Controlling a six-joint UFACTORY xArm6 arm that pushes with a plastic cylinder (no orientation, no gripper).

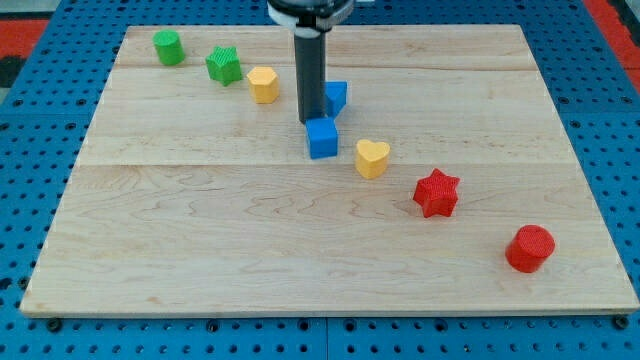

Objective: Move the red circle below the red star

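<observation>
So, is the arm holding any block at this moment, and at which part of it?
Nothing is held: the rod cannot grasp. My tip stands at the top edge of the blue cube, far from the red circle and red star.

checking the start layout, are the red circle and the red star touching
Apart. The camera view shows a plain strip of bare board between the red star and the red circle, which sits toward the view's lower right of the star.

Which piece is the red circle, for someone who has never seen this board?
Start at the wooden board's corner at the view's bottom right. The red circle is the block nearest that corner, ending the diagonal line of blocks. Its neighbour, the red star, has points; the circle is a smooth round cylinder.
</observation>
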